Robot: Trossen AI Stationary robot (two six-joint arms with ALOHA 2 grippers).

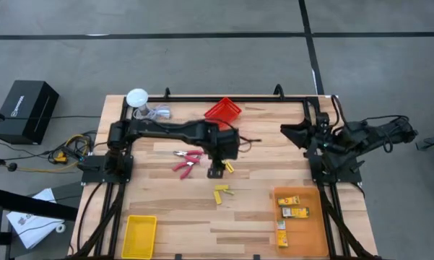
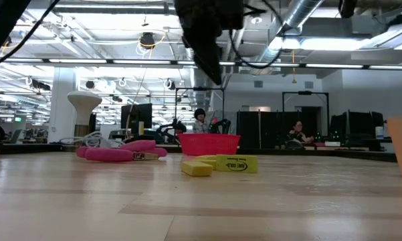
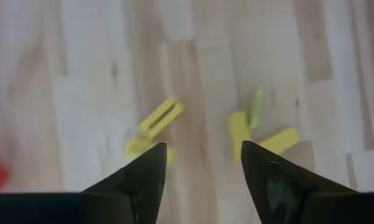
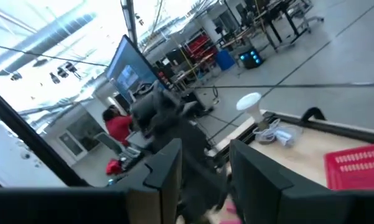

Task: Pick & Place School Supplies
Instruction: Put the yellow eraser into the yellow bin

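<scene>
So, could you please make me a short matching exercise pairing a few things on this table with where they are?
Things:
1. red bin
2. yellow bin
3. small boxes
4. red-handled pliers

Places:
A. inside the orange bin
B. on bare wood left of the left hand
C. at the table's far edge
D. near-left corner

Pairs: 1-C, 2-D, 3-A, 4-B

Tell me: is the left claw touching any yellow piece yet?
Apart. The left wrist view shows the left claw open above the table, its fingertips clear of the yellow pieces; the low view shows it hanging above them.
</scene>
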